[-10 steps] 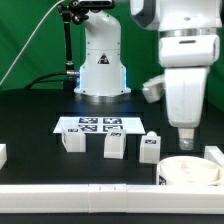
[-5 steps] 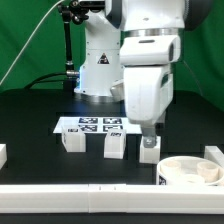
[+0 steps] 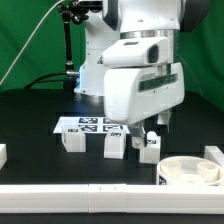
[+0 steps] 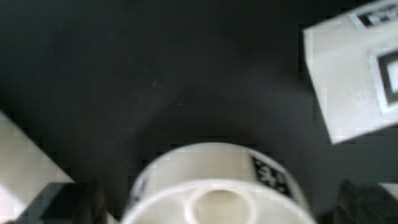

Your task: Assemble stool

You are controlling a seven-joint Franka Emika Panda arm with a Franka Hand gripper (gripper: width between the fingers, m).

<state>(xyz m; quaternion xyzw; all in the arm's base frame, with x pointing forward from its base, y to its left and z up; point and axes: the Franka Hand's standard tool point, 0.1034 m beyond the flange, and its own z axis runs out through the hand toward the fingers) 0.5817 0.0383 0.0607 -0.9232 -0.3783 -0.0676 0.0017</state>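
Three white blocky stool legs with marker tags stand in a row on the black table: one on the exterior view's left (image 3: 73, 140), one in the middle (image 3: 115, 146), one on the right (image 3: 150, 148). The round white seat (image 3: 190, 172) lies at the front right. My gripper (image 3: 140, 135) hangs low at the right leg, tilted. In the wrist view a leg's end (image 4: 214, 190), with a round hole, sits between my dark fingers (image 4: 43, 200), with gaps on both sides. The gripper (image 4: 210, 208) is open and holds nothing.
The marker board (image 3: 90, 125) lies behind the legs. White parts sit at the left edge (image 3: 2, 155) and right edge (image 3: 213, 153). A white rail (image 3: 80, 195) runs along the front. The robot base (image 3: 95, 75) stands behind.
The arm has swung from the exterior view's right toward the middle and tilted. The gripper moved from above the seat to beside the right leg.
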